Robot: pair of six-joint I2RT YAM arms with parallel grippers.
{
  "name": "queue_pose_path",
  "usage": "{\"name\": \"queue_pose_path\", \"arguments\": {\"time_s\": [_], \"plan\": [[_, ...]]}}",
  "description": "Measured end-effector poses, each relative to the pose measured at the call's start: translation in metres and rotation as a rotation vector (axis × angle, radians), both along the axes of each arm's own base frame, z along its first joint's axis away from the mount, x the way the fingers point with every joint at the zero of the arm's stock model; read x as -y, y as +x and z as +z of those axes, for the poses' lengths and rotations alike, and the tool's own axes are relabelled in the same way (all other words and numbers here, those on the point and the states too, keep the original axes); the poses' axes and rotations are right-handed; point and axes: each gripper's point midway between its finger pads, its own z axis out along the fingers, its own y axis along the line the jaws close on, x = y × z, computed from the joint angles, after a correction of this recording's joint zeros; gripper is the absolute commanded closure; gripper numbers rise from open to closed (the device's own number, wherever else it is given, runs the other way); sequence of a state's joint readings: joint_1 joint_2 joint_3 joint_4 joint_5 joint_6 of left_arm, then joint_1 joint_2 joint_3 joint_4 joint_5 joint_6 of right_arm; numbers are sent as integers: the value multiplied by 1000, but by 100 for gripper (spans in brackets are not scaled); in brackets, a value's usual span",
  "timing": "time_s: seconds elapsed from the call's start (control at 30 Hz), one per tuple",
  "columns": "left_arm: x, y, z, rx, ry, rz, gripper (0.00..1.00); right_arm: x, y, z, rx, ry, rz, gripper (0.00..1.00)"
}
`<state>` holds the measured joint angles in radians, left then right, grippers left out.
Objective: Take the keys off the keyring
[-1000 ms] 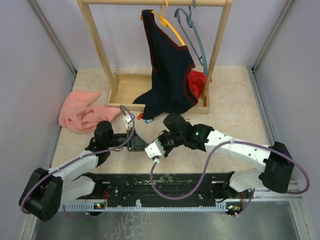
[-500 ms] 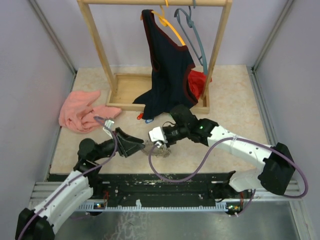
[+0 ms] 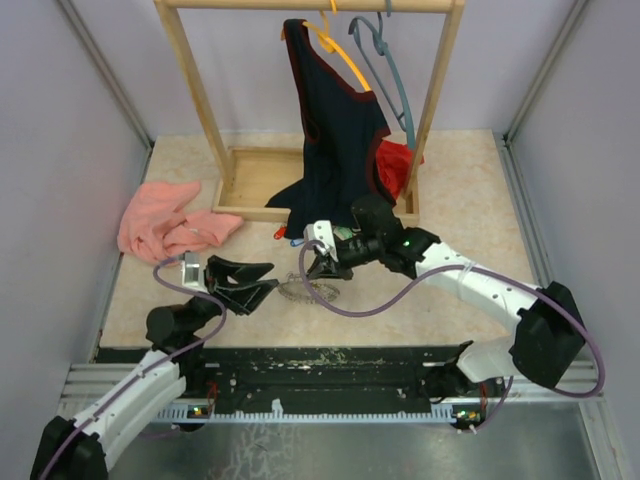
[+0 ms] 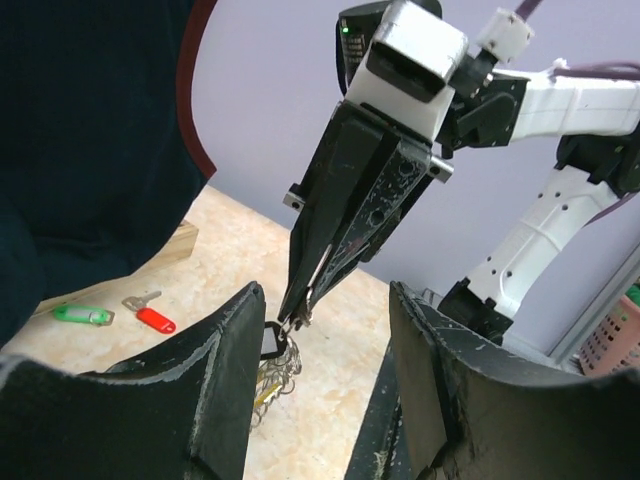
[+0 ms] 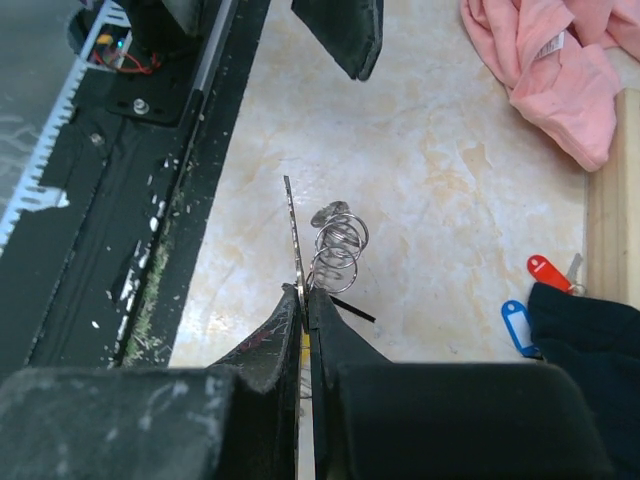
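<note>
Right gripper (image 5: 303,295), pinched shut, is holding the keyring (image 3: 294,291) at mid-table, likely steadying it for the left gripper (image 3: 258,281), gaping empty beside it. Loose keys (image 4: 155,319) are lying nearby.

- Table (image 3: 450,290): pale beige top with a marbled look.
- Wooden rack (image 3: 250,180): its tray-like base stands on the far half of the table.
- Pink cloth (image 3: 165,225): crumpled at the left, just beside the rack's base.
- Red-tagged key (image 4: 155,319), green-tagged key (image 4: 82,314) and blue-tagged key (image 5: 518,325): lying loose and close together near the front of the base.
- Red cloth (image 3: 395,160): bunched in the base's right end.
</note>
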<state>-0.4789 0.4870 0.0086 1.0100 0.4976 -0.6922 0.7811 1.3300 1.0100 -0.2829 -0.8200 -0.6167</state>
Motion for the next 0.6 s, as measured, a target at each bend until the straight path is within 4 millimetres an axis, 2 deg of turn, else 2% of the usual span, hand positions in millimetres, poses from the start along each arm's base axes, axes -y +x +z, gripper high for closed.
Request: {"name": "queue_pose_path", "arguments": {"time_s": [0.27, 0.47, 0.6], "plan": [[8, 4, -1, 70, 27, 18, 43, -3, 6, 4, -153, 27, -55, 100], [16, -7, 9, 201, 40, 37, 47, -6, 10, 9, -248, 34, -90, 100], [24, -13, 8, 264, 65, 55, 54, -9, 9, 17, -280, 52, -93, 100]]}}
